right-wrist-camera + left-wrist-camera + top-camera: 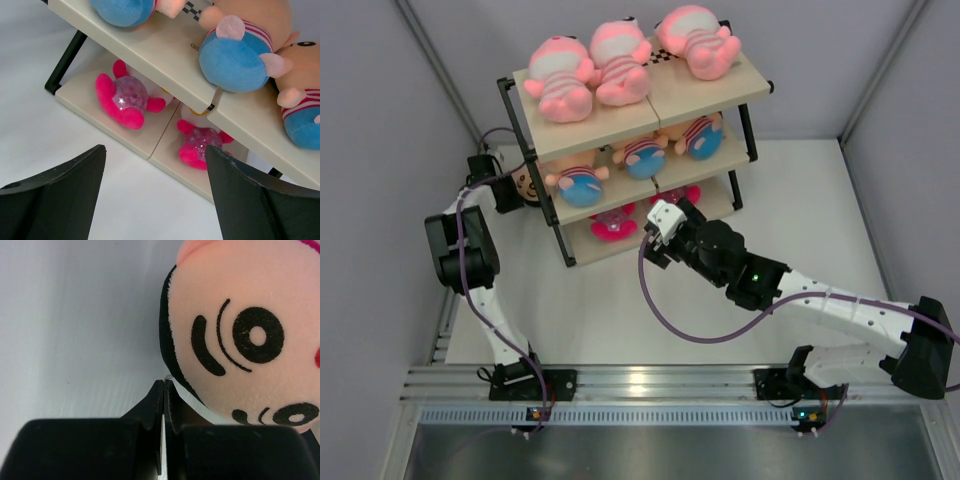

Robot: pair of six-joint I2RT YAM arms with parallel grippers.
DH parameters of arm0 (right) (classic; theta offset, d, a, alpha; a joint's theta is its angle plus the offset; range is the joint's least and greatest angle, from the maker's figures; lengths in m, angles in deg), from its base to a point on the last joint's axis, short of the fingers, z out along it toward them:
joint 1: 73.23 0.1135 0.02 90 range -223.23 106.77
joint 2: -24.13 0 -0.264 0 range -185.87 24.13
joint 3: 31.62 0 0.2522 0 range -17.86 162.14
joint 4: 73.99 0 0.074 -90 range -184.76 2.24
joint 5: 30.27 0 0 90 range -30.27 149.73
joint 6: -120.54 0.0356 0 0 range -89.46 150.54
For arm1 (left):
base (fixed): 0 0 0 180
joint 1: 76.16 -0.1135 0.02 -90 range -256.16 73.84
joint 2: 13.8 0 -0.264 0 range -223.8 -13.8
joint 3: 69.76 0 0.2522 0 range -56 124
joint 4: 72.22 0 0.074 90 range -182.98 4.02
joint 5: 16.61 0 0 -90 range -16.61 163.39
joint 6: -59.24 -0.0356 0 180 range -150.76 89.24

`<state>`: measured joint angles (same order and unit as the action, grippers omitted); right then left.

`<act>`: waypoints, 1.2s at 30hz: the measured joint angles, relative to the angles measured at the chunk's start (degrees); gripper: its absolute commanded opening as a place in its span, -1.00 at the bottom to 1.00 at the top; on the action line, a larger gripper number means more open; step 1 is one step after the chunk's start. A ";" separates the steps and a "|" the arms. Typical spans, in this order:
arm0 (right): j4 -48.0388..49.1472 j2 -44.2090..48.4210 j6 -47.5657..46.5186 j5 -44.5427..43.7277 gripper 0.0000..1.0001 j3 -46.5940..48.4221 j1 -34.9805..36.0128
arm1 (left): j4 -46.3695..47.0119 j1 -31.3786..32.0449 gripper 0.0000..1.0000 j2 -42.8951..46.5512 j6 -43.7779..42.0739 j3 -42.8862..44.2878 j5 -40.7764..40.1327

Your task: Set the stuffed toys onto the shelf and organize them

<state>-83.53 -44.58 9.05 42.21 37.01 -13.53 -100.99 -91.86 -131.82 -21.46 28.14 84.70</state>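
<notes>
Eight stuffed toys [620, 62] already lie on the shelf [755, 82], one boy doll [527, 184] lies on the table [800, 200] beside it, the left fingers [152, 405] are together against its head, apparently gripping nothing, and the right fingers [55, 195] stand apart, empty.

stuffed toys [560, 80] crowd the shelf [720, 92]; table [800, 220] rightward lies open.

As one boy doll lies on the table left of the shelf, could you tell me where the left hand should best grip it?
Probably the round head of the boy doll, the bulkiest part showing. Open the shut left hand, now closed beside the hair, and come from the side away from the shelf.
</notes>
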 measured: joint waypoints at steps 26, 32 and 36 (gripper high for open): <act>-4.50 0.28 6.03 14.03 0.59 3.32 -0.02 | -38.66 -9.84 -1.00 55.17 -35.50 -21.68 10.86; -6.47 0.63 8.44 20.35 0.58 3.30 0.17 | -53.68 -9.84 -1.00 59.14 -44.96 -11.82 16.52; -6.62 1.40 9.62 24.83 0.58 3.19 0.22 | -58.29 -9.73 -1.00 60.70 -50.75 -8.09 21.77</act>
<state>-90.15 -43.18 18.66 67.04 40.21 -13.31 -159.28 -101.59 -71.12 -72.21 20.05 106.47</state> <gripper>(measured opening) 0.793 0.016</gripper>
